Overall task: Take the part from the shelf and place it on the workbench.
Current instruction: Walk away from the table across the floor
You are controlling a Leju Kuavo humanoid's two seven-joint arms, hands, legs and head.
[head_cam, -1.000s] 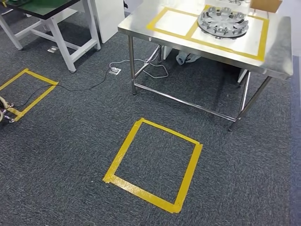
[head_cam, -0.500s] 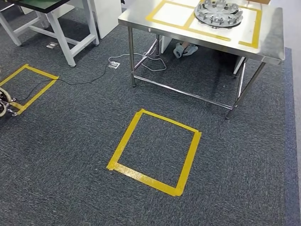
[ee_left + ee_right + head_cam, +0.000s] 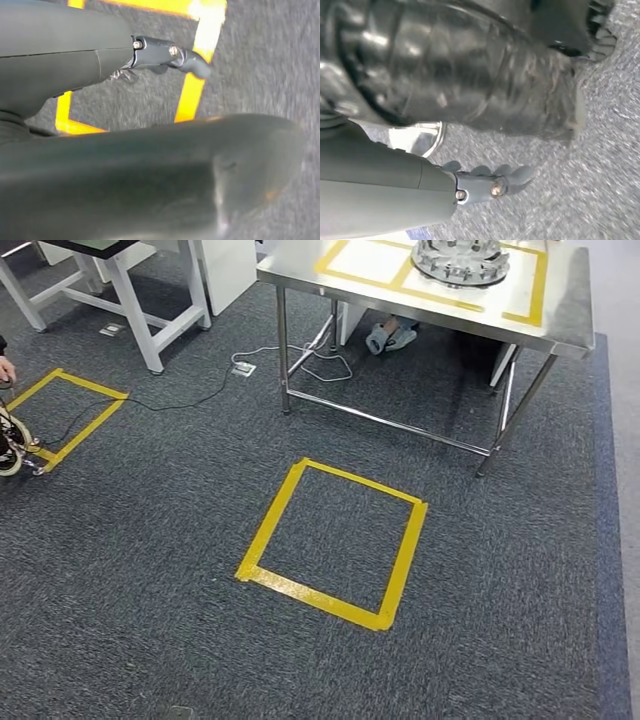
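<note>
Dark grey carpet [image 3: 151, 580] covers the floor, with a steel table [image 3: 573, 300] standing at the far side, its top marked in yellow tape. A round metal part [image 3: 460, 258] already sits on that table inside a taped frame. Nearer, a yellow tape square [image 3: 336, 540] marks the floor. The left hand [image 3: 166, 54] and the right hand [image 3: 490, 185] hang over the carpet, fingers straight and apart, holding nothing. No shelf is in sight, so I judge this the walking stage; next the robot must face the shelf and reach for a part.
</note>
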